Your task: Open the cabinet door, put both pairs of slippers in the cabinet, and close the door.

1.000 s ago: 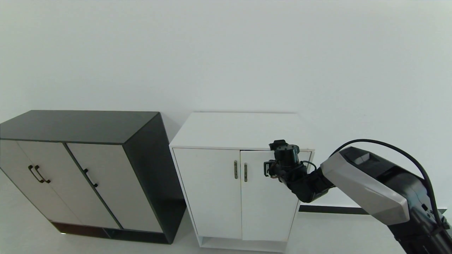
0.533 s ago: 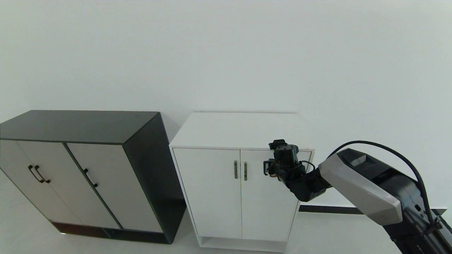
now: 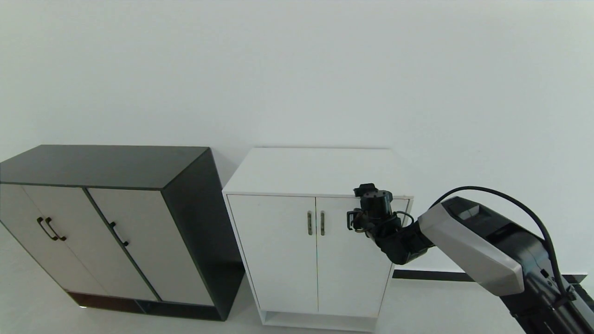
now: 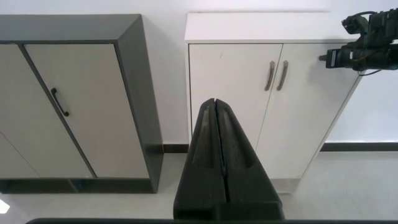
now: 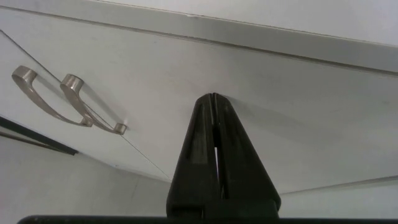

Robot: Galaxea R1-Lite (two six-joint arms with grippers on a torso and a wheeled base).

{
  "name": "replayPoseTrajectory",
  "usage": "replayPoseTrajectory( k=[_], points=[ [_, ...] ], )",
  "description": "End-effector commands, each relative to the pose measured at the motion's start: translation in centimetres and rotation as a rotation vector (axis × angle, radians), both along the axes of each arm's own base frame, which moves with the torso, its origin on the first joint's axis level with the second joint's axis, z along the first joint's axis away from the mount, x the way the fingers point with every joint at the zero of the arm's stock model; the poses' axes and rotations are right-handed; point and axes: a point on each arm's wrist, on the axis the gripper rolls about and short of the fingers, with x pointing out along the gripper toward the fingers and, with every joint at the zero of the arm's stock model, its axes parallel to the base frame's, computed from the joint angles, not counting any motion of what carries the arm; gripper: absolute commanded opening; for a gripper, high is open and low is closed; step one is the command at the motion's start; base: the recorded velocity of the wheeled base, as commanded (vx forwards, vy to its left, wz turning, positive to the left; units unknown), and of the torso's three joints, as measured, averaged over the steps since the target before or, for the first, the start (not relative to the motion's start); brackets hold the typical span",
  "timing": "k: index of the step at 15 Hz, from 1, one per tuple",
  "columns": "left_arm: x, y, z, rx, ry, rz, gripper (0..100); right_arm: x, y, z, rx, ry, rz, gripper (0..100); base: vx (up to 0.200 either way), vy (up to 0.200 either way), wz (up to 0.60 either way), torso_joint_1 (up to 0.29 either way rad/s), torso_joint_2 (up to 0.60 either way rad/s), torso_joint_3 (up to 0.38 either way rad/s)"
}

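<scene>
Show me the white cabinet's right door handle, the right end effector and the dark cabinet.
right door handle [image 3: 322, 226], head view, middle of the bar.
right end effector [image 5: 213, 98], right wrist view, between the shut fingertips.
dark cabinet [image 3: 106, 166], head view, its top panel.

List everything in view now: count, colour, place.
white cabinet: 1, white, against the wall, both doors shut
door handles: 2, metallic, side by side where its doors meet
dark cabinet: 1, black body with pale grey doors, on the white cabinet's left
black handles: 3 seen, black, on the dark cabinet's doors
baseboard: 1, black, along the wall's foot, right
right gripper: shut, at the white cabinet's right door, near its top
left gripper: shut, back from both cabinets
</scene>
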Motion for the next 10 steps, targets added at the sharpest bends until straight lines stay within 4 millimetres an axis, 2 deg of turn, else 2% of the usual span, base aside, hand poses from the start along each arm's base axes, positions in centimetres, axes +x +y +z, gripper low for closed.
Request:
replayPoseTrajectory(
  k=[1,3,5,8,9,10],
  points=[
    [0.0,0.0,0.0,0.000,0.001,0.000,0,0.1,0.0,-0.1,0.001,-0.001,0.000,0,0.000,0.000,0.00,0.000,0.00,0.000],
    [0.0,0.0,0.0,0.000,0.001,0.000,0,-0.2,-0.1,0.0,-0.002,0.004,-0.002,0,0.000,0.000,0.00,0.000,0.00,0.000],
    [0.0,0.0,0.0,0.000,0.001,0.000,0,-1.1,-0.6,1.9,-0.003,-0.002,-0.017,0,0.000,0.000,0.00,0.000,0.00,0.000],
    [0.0,0.0,0.0,0.000,0.001,0.000,0,-4.9,-2.3,6.4,0.005,-0.027,-0.026,0,0.000,0.000,0.00,0.000,0.00,0.000],
    [0.0,0.0,0.0,0.000,0.001,0.000,0,-6.8,-3.1,7.5,0.004,-0.035,-0.040,0,0.000,0.000,0.00,0.000,0.00,0.000],
    [0.0,0.0,0.0,0.000,0.001,0.000,0,-7.8,-3.6,7.8,0.001,-0.035,-0.044,0,0.000,0.000,0.00,0.000,0.00,0.000]
  ],
)
